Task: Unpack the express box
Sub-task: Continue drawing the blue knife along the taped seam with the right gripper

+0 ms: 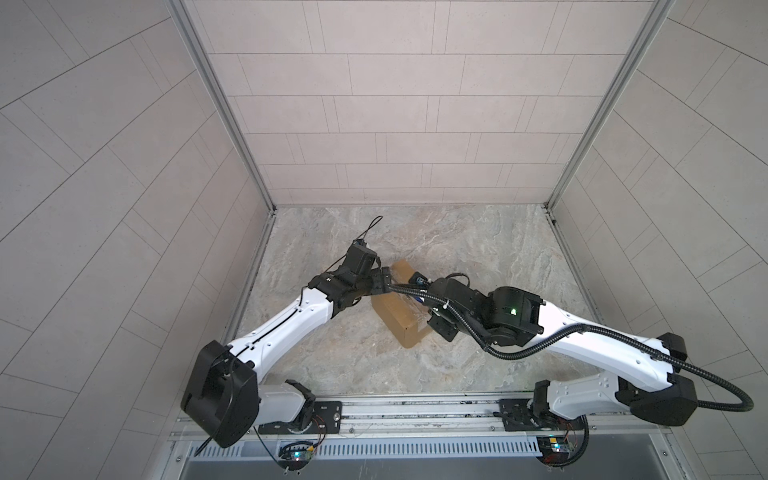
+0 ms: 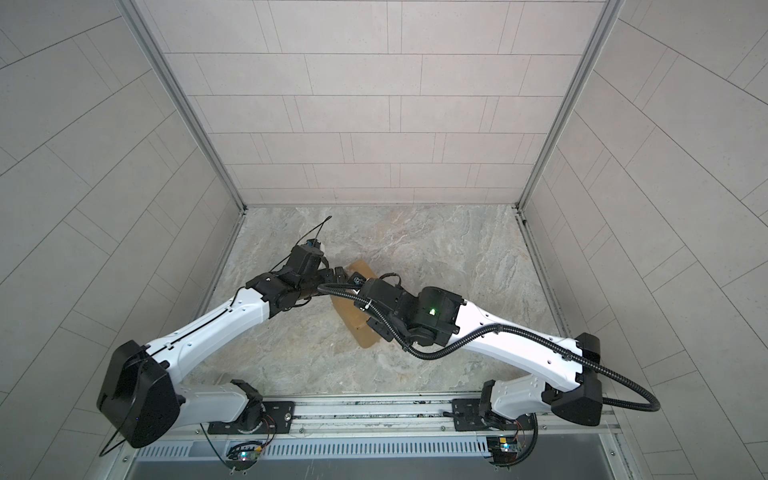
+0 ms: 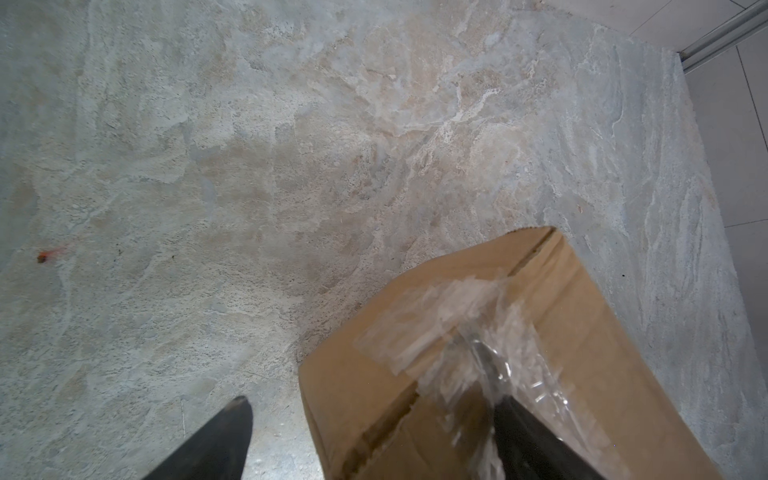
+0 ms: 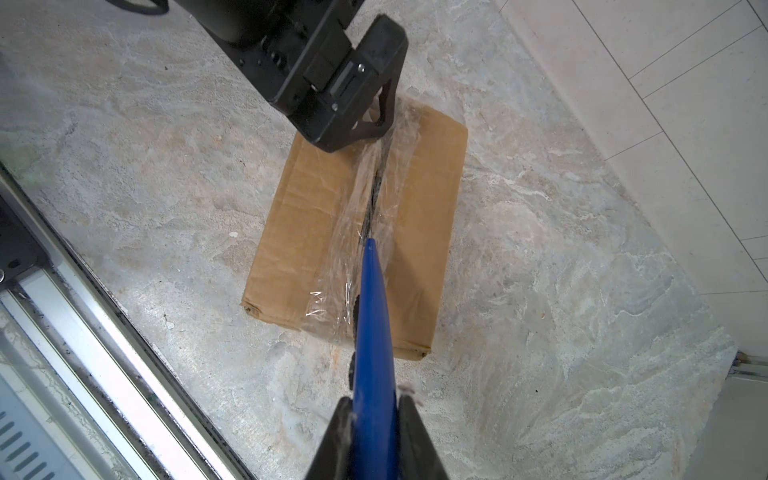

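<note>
Stone-patterned tabletop (image 1: 478, 249), pale tiled walls (image 1: 395, 104) on three sides, metal rail (image 1: 415, 409) along the lower edge of both top views. Just left of centre, in the lower middle of both top views: express box (image 1: 392, 311). Lies flat on the stone, flaps down, largely hidden there under the two wrists meeting above it. Along the top seam: clear tape (image 4: 349, 249), shiny and crinkled.

Left gripper (image 1: 384, 279), in from the left of the frame: jaws wide apart, gripping nothing. Sets one finger (image 3: 528, 440) on the taped seam at the box's upper end as seen from the top; hangs the other finger (image 3: 216, 444) off the box's side, over bare stone.

Right gripper (image 4: 376, 432), in from the right: jaws clamped on the handle of a blue tool (image 4: 372, 316), long and tapering. Aims the tip at the seam about midway along the box, right at the tape. Beyond the tip, toward the left gripper's finger: dark slit (image 4: 374, 191) along the tape line. Cannot tell its depth.
</note>
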### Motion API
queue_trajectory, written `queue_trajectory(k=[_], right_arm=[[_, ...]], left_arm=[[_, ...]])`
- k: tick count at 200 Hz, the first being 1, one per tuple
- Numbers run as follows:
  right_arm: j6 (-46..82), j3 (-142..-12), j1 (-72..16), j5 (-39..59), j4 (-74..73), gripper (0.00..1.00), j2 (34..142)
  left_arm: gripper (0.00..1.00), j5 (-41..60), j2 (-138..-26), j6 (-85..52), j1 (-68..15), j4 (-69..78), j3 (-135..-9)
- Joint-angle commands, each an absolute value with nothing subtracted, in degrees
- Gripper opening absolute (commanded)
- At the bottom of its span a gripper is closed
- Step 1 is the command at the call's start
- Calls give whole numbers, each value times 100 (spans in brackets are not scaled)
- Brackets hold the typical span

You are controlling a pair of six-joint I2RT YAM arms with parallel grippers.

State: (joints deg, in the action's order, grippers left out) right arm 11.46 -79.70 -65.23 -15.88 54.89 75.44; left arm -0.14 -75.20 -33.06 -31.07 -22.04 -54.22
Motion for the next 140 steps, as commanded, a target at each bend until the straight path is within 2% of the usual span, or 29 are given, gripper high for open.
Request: queue_trajectory(k=[1,57,140], right_arm=[[1213,-8065,-6548,-1508,5832,0,7631],[1007,-8132,-6527,-1441,5106,0,7996],[438,-8109,-6366,-1187,4812,0,8036]], left_arm=[[93,-399,-7638,-3336,-3045,-2681,-5388],[92,-474,-7475,-3416,-3034,-2750,-5274],[94,-589,-6630,-3354,-3016,-3092,-5561]])
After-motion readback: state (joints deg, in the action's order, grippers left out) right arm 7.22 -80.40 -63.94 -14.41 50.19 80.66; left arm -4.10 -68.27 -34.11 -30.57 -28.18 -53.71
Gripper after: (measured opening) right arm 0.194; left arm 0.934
